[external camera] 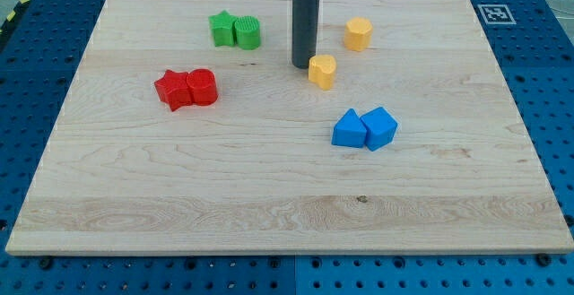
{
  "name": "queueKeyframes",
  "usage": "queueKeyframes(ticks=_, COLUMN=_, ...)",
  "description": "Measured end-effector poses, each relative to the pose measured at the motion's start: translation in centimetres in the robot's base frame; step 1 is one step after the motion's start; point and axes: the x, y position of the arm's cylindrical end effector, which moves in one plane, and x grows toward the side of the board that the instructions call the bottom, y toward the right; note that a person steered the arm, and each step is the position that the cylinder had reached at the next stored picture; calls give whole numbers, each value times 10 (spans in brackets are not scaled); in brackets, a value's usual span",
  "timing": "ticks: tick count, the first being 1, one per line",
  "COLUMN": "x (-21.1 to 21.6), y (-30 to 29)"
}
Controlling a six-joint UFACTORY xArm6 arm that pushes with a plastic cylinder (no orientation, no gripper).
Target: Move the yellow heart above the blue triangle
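Observation:
The yellow heart (323, 70) lies on the wooden board, above and a little left of the blue triangle (349, 130). My tip (303, 65) stands right at the heart's upper left side, touching or almost touching it. A blue cube (380, 127) sits against the triangle's right side. The rod rises from the tip to the view's top.
A yellow hexagon (359, 34) lies up and right of the heart. A green star (221, 28) and green cylinder (247, 32) sit together at upper left. A red star (172, 90) and red cylinder (203, 87) sit together at left.

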Motion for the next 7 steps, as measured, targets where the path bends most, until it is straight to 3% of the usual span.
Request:
queueKeyframes(ticks=2, x=11, y=5)
queueKeyframes(ticks=4, x=-5, y=17)
queueKeyframes(ticks=7, x=28, y=28)
